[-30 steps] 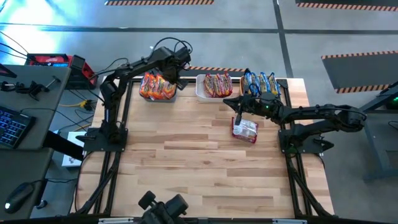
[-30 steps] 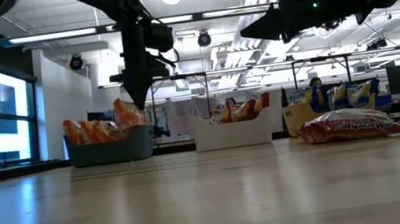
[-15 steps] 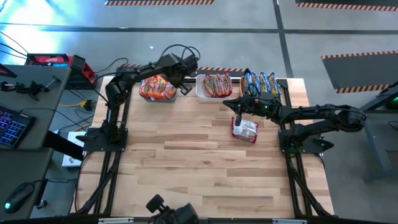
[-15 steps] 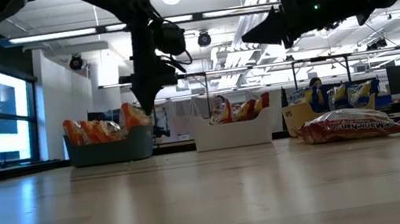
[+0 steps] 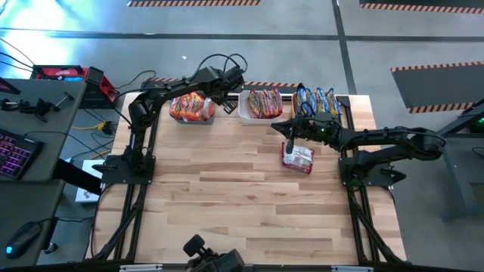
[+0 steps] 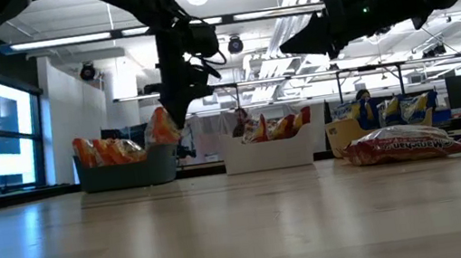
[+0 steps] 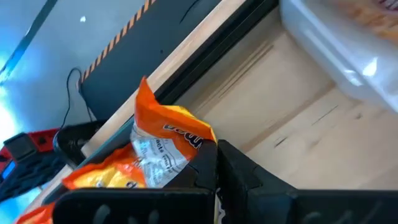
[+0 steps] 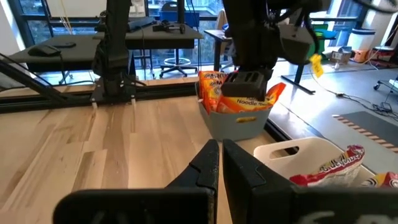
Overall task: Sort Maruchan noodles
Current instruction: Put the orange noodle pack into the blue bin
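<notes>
left claw [image 5: 224,106]: closed, holding an orange packet, beside the dark-blue bin [image 5: 198,116] of orange packets [image 5: 190,106] | right claw [image 5: 290,146]: closed, empty, above a white-maroon packet [image 5: 298,157] lying on the worktop [image 5: 227,189] | white bin [image 5: 246,107] and orange bin [image 6: 336,139]: hold other packets
</notes>
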